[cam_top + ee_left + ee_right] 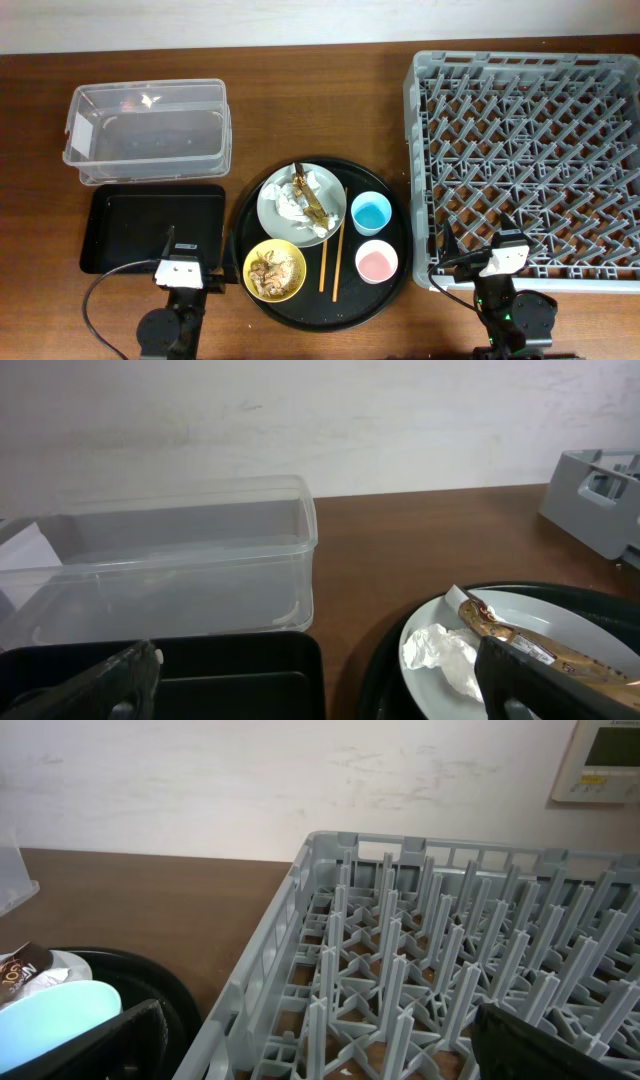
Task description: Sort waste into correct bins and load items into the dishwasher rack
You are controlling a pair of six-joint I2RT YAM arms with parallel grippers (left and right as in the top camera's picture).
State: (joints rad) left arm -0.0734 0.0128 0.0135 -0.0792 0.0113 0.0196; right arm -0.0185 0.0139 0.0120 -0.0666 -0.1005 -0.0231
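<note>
The left pincer (pixel 320 685) is hanging spread and empty, the black tray (pixel 250 660) just ahead and the plate (pixel 580 615) with tissue (pixel 440 655) and brown scrap (pixel 500 625) ahead-right; a shallow pinch is risking shedding the scrap short of the tray. The right pincer (pixel 320 1040), also spread and empty, is facing the rack (pixel 450 950), and is risking clipping its wall if it swings left toward the blue cup (pixel 50 1020).

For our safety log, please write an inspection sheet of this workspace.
Surface: brown wooden table.
Job's things: clear tub and black rectangular tray, both empty; grey rack empty; round black tray carries plate with tissue and brown wrapper, yellow bowl with food bits, blue cup, pink cup, chopsticks.
Clutter: nothing seen.
Grippers: left gripper and right gripper open, holding nothing.
Cables: black cable beside each arm.
Surroundings: white wall, wall control panel.
</note>
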